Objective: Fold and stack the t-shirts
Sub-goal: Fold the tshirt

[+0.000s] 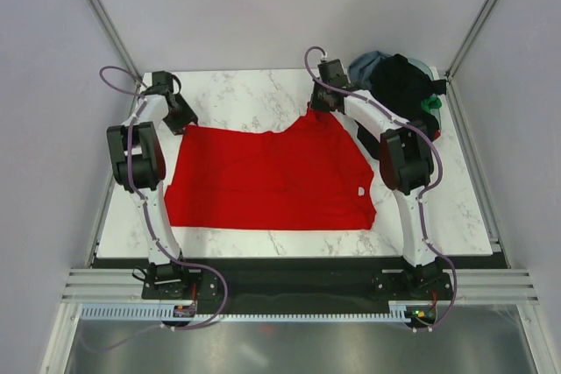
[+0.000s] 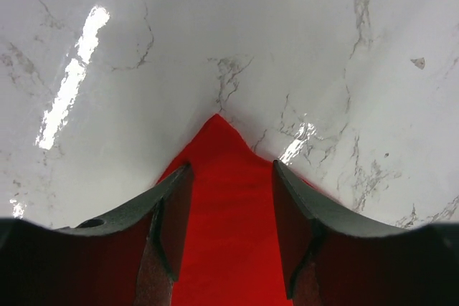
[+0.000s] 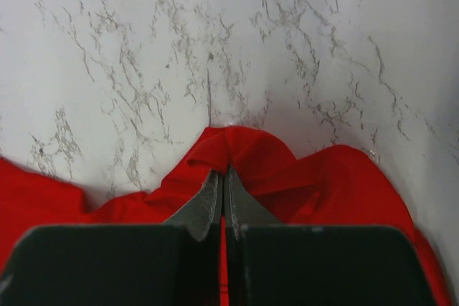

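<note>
A bright red t-shirt [image 1: 272,181] lies spread flat over the middle of the marble table, its small white neck label [image 1: 361,191] near the right hem. My left gripper [image 1: 184,120] is low over the shirt's far left corner. In the left wrist view that corner [image 2: 229,206] lies between the jaws of the left gripper [image 2: 232,165], which stand apart on either side of it. My right gripper [image 1: 317,104] is at the far right corner. In the right wrist view the right gripper [image 3: 224,171] is shut on a pinched fold of red cloth [image 3: 315,177].
A heap of other t-shirts [image 1: 394,81], black with grey-blue and a bit of green [image 1: 429,104], sits at the table's back right corner, just right of my right arm. Grey walls enclose the table [image 1: 245,89] on three sides.
</note>
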You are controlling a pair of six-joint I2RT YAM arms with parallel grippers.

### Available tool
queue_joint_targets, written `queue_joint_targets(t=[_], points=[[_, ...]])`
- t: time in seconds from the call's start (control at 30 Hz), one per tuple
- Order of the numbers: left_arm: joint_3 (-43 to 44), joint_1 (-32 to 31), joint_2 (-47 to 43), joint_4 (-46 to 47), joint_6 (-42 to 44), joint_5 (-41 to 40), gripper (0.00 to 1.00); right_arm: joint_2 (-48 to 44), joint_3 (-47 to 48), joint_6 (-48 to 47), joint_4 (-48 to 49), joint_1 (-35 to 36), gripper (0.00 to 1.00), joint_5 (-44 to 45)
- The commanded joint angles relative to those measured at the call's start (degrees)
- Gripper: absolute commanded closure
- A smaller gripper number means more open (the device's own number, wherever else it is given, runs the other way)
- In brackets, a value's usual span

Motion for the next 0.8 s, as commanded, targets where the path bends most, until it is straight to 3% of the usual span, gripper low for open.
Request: queue_joint_targets(t=[0.0,0.2,0.4,0.6,0.67,0.7,0.77], points=[[3.0,-0.1,1.5,-1.5,2.0,-4.2,0.45,-4.1,-2.9,0.0,0.7,0.0,1.0,-1.0],[6.1,-0.1,4.2,-2.8,2.0,-4.6,0.52,-6.5,-7.9,-0.6,1.1,0.0,1.0,-0.9],[7.8,-0.5,4.4,-4.7,1.8,-4.0,0.79,-7.9,-10.0,-1.1,1.0,-0.1,1.0,-1.0],[7.3,-0.6,0.8,-6.1,1.2,-4.2,0.92,-10.3,-7.2,-1.4,-1.5,-0.2,1.0,-1.0],[8.1,-0.6,0.2,-6.4,0.9,-3.1,0.9,-11.8,-6.8,-1.4,-2.0,-0.1,1.0,-0.9],[8.5,-0.6,0.1,-6.8,0.9,-2.8,0.84,-12.3,-6.9,-1.3,-2.4,-0.2,1.0,-2.5],[9.7,-0.5,-0.2,-7.4,0.7,-2.7,0.63,-14.0,-7.3,-1.3,-2.8,-0.1,1.0,-2.8]])
